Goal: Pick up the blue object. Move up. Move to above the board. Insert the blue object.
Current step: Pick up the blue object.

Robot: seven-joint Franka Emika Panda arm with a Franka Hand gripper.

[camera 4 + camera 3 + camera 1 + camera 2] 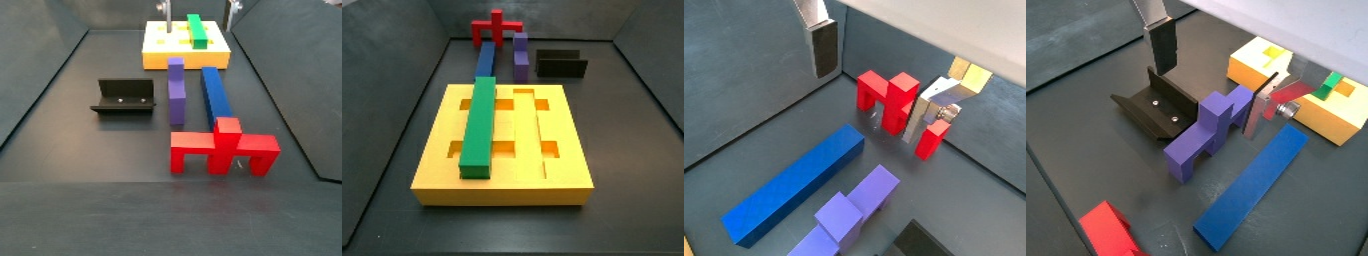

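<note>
Currently pick-up isn't started. Wrist views: both fingers of the gripper (1160,38) show, so I can tell it's wide open; nothing visibly held. Blue object (794,186) lies flat on the floor, purple block (851,215) just beside it, red piece (886,98) beyond its far end. Side views: blue object (484,62) sits at 12 o'clock from the board (505,185), purple block at its 3; the green bar (480,130) occupies one groove. Advice: descend mid-bar, fingers across the short width, clear of purple.

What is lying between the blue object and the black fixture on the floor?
The purple block lies between the blue object and the fixture, clearest in a side view. The gripper is over the pieces on the floor.
</note>
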